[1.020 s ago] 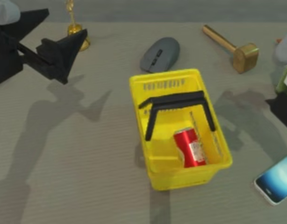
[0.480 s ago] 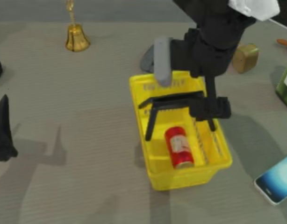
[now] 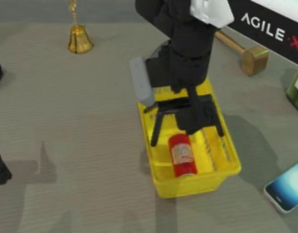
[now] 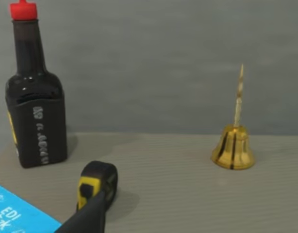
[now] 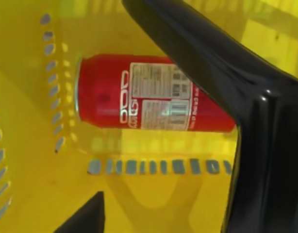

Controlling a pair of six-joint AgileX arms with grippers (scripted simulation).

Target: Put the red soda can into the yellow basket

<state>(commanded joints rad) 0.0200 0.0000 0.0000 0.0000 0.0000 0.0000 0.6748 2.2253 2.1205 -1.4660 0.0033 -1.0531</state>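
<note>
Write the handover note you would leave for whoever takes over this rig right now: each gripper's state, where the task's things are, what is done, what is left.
Right gripper: open, holding nothing, over the yellow basket just above its black handles.
Left arm: parked at the table's left edge, only partly in view; nothing in it.
Red soda can: lying on its side on the basket floor, apart from the right gripper's fingers.
Done: the can is in the basket.
Left: probably only lifting the right arm clear, minding the handles.
</note>
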